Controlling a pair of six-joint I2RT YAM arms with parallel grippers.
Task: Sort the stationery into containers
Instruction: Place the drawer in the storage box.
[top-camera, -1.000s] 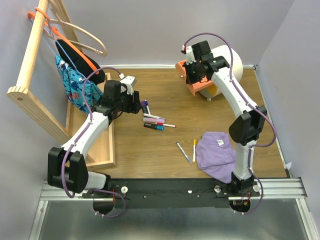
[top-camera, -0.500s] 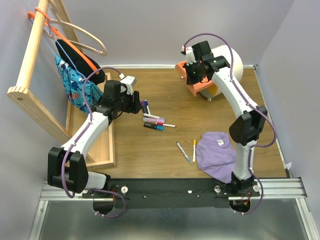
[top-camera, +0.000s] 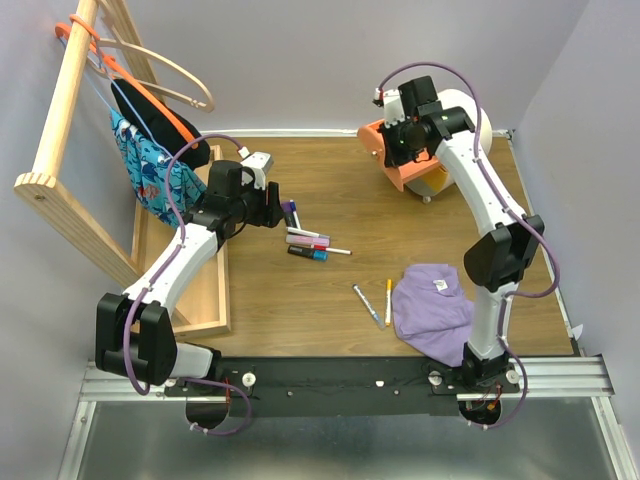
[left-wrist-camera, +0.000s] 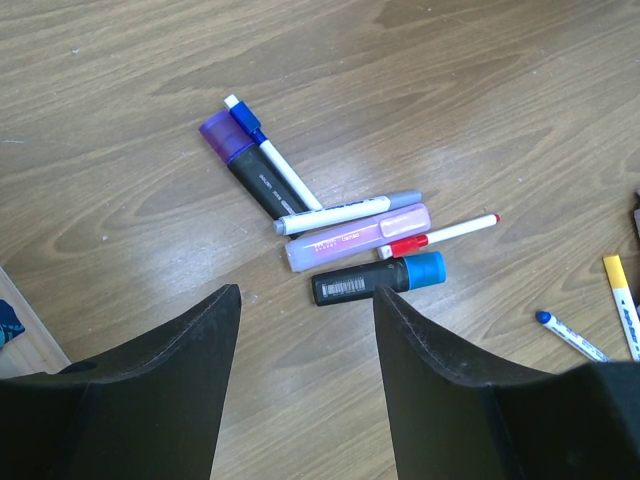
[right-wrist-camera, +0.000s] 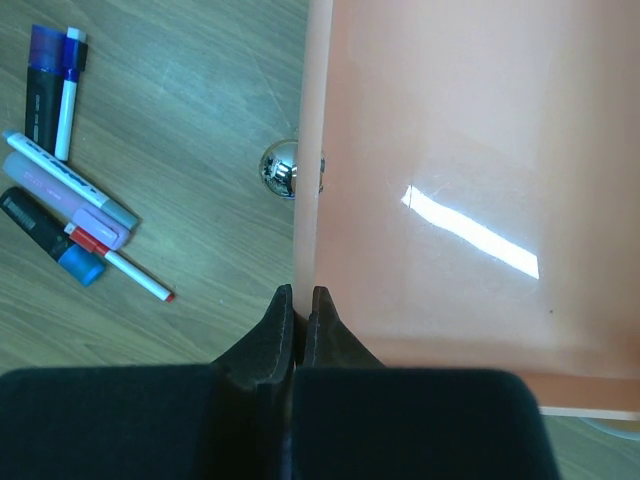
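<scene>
Right gripper (top-camera: 400, 145) has swung right and back, and the orange drawer (top-camera: 385, 165) has shifted with it.

Top: left gripper (top-camera: 272, 208) is nearer the marker cluster (top-camera: 305, 240), which lies just ahead of its tips.

Left wrist: jaws wide, empty. Blue-capped black marker (left-wrist-camera: 375, 280) is nearest, long axis running finger to finger.

Right wrist: jaws fully closed at the drawer's front edge, chrome knob (right-wrist-camera: 285, 168) ahead. Can't tell if it pinches the rim.

No readable text. Barcode on black marker (left-wrist-camera: 378, 279); tiny print on pink highlighter (left-wrist-camera: 357, 237), illegible.
</scene>
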